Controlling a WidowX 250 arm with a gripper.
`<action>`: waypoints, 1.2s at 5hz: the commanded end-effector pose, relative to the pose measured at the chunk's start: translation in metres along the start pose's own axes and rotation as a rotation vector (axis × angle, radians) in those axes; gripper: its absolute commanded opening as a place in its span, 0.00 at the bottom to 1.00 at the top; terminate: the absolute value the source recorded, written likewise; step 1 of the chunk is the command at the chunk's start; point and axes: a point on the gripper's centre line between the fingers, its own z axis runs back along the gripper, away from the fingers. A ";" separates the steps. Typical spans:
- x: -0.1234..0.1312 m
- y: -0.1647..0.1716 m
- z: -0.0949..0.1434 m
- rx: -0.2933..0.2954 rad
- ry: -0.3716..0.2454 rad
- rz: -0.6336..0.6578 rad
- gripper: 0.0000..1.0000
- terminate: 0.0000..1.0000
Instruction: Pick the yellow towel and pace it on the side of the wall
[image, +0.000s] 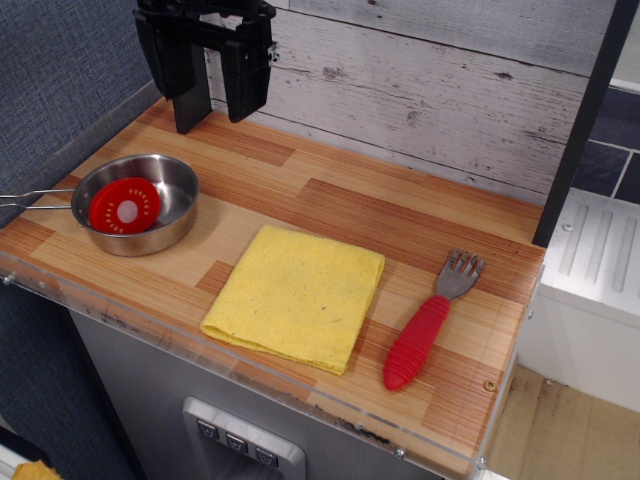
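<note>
The yellow towel (296, 296) lies folded and flat on the wooden counter, near its front edge, with a few small dark specks. The whitewashed plank wall (430, 95) runs along the back of the counter. My black gripper (214, 112) hangs at the back left, above the counter near the wall, well away from the towel. Its two fingers stand apart and hold nothing.
A steel bowl (175, 190) with a red toy tomato slice inside sits at the left, its wire handle pointing left. A fork with a red handle (420, 340) lies right of the towel. A blue-grey fabric wall (60, 80) borders the left. A dark post (585, 120) stands at the right.
</note>
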 end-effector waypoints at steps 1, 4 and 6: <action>0.000 0.000 0.000 0.000 0.000 0.000 1.00 0.00; -0.028 -0.040 -0.033 0.024 -0.047 0.040 1.00 0.00; -0.029 -0.046 -0.073 0.034 -0.066 0.082 1.00 0.00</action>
